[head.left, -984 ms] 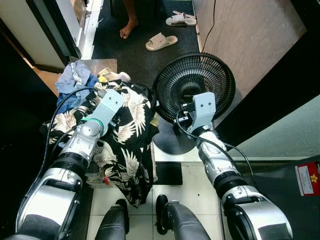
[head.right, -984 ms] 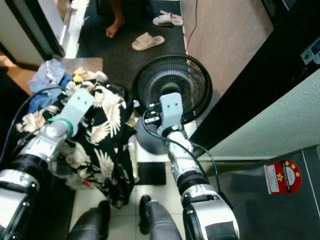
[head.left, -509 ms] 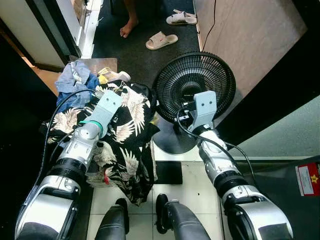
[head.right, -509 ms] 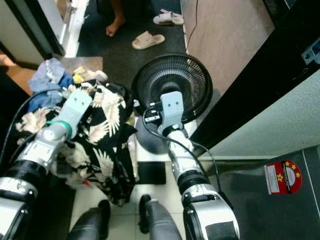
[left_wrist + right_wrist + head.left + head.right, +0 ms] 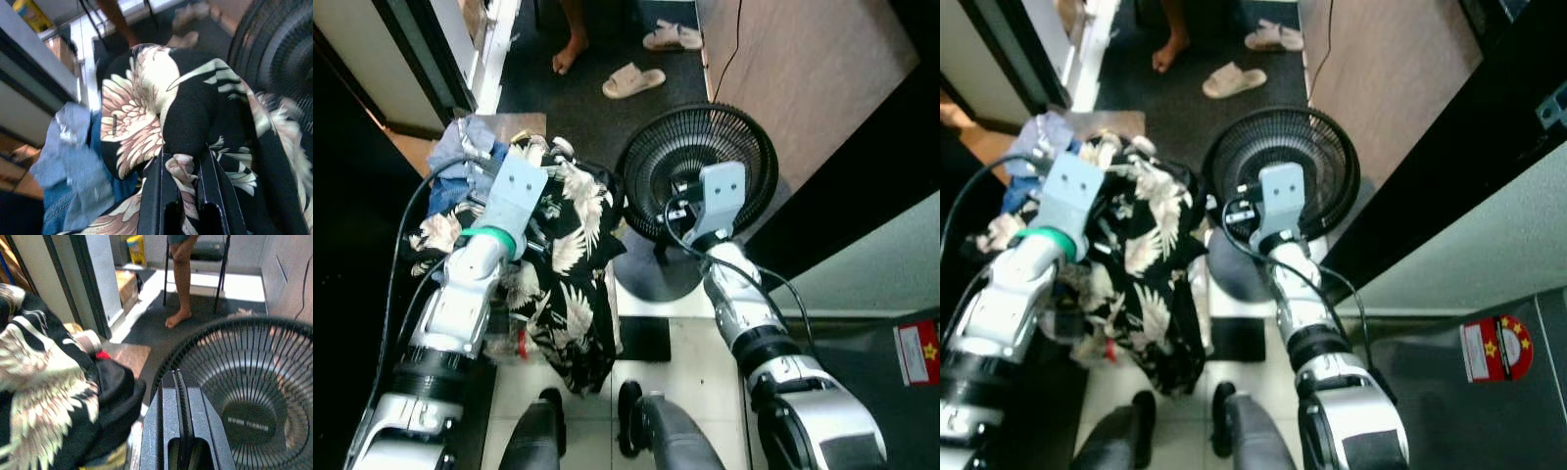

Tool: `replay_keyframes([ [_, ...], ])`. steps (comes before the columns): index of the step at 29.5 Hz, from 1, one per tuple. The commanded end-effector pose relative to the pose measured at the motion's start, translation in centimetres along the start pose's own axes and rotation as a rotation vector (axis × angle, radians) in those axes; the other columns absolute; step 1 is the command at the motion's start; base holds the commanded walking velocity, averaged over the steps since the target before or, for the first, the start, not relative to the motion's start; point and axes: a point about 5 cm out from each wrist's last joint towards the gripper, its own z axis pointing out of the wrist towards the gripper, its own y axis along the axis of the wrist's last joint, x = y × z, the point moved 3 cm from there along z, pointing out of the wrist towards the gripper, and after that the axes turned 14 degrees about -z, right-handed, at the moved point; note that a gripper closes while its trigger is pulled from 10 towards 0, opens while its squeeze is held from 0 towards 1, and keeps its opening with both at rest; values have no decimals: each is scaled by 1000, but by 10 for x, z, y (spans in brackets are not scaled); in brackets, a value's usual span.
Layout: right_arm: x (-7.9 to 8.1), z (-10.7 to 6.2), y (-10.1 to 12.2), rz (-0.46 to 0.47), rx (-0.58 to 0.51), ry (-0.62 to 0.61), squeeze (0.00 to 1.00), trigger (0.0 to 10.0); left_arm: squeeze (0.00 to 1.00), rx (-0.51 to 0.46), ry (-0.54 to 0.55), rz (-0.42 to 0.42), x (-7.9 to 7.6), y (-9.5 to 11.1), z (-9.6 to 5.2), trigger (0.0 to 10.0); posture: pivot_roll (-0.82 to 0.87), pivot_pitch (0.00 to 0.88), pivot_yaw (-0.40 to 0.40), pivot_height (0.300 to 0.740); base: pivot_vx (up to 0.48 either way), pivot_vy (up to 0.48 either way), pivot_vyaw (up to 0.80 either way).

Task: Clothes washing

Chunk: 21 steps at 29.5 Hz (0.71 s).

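The left arm reaches forward and slightly outward from the shoulder, its silver forearm angled up the frame with a green ring at the wrist, and the left tool [image 5: 182, 196] is buried in a black shirt [image 5: 570, 257] printed with pale cranes and feathers; in the left wrist view the two black fingers [image 5: 155, 196] stand close together with a fold of the printed cloth pinched between them, so the tool is narrow and holding the shirt. The shirt hangs draped below and around that arm, spilling down toward the tiled floor [image 5: 690, 377] beside the robot's legs. Just beyond the shirt lies a heap of blue and grey clothes [image 5: 460, 164], touching its far edge. The right arm is bent at the elbow and points forward, a black cable looping along it, and the right tool [image 5: 181, 431] hovers over a black floor fan [image 5: 697, 166] standing on its round base; the right wrist view shows its fingers pressed flat together with nothing between them. A dark mat [image 5: 558, 103] lies past the fan, with a pair of pale slippers [image 5: 633, 78] on it and a person's bare foot [image 5: 569, 54] near the top edge.
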Motion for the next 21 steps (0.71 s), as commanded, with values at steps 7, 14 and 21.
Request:
replay_keyframes([
  [7, -12, 12, 32, 17, -112, -32, 0, 10000, 0, -290, -111, -118, -35, 80, -6, 10000, 66, 131, 11, 740, 0, 0, 0],
  [14, -13, 17, 78, 42, -273, 24, 0, 10000, 0, -460, -312, -122, -80, 130, -26, 10000, 58, 92, 9, 740, 0, 0, 0],
  [21, -17, 6, 51, 44, -188, 91, 0, 10000, 0, -375, -345, -124, -87, 109, -30, 10000, 56, 81, 2, 740, 0, 0, 0],
])
